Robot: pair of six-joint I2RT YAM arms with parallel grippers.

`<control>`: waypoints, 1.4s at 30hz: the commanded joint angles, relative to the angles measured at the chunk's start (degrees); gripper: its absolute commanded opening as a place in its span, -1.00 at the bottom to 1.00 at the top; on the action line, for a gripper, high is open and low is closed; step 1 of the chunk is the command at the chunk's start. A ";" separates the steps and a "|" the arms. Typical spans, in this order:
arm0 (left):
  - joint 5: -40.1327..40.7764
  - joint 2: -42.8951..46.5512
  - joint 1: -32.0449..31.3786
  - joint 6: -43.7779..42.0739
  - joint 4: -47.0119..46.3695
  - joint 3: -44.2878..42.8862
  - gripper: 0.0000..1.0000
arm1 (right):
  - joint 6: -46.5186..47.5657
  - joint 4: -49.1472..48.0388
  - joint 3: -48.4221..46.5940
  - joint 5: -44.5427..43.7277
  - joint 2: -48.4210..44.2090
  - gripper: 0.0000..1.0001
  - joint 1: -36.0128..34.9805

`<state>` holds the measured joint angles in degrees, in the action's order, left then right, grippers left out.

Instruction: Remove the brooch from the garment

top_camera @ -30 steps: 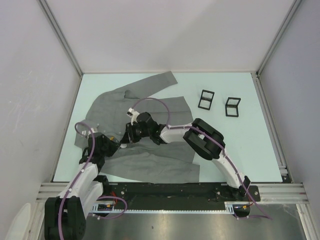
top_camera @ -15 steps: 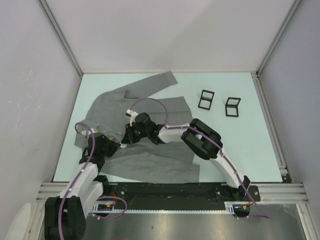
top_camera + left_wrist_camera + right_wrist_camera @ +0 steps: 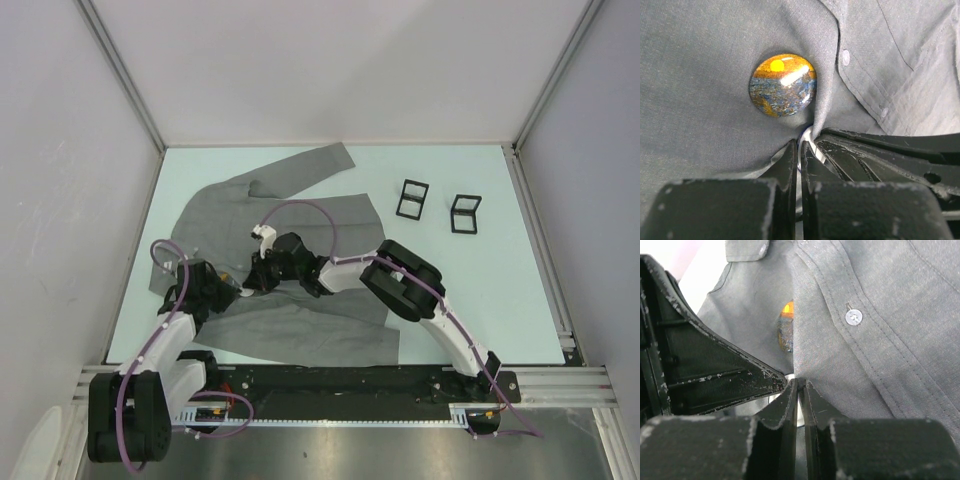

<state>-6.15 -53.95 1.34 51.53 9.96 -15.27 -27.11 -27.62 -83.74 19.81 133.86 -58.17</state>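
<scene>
So the pale green table [image 3: 500, 290] has the grey garment [image 3: 300, 200] spread flat over its left side, roughly 12 round to 7 o'clock. Two small black frames [image 3: 411, 198] [image 3: 464, 213] stand apart from it at about 2 o'clock.

The brooch [image 3: 783, 85], a round orange-and-blue one, is pinned on the garment around 8 o'clock, by the button strip. The left gripper [image 3: 799, 150] is clamped tight on the edge of a white disc, brooch at its 12 o'clock. The right gripper [image 3: 799, 385] sits touching it, jaws pinched on cloth.

Since a second ago, the right jaws have closed in and the left arm's lower link swung toward 12 o'clock. The garment hasn't moved.
</scene>
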 commanded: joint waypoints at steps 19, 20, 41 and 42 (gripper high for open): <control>0.70 -0.28 -0.02 2.61 2.52 -5.21 -0.99 | 14.02 -0.51 9.48 -7.07 1.84 -0.75 -2.65; 0.96 -0.36 -0.03 2.79 2.70 -5.30 -0.99 | 14.28 -1.03 9.91 -6.90 1.93 -0.75 -2.56; 0.00 -1.33 0.59 4.46 2.61 -6.27 -0.99 | 17.36 -9.65 16.95 -8.12 3.86 -0.43 -2.65; -0.26 -1.33 0.76 4.37 2.61 -6.27 -1.00 | 17.88 -9.65 17.21 -8.12 3.86 -0.42 -2.74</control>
<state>-6.85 -55.64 1.26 54.65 14.66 -18.35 -13.50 -50.22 -70.91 12.38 132.97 -60.42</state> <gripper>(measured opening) 0.011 0.271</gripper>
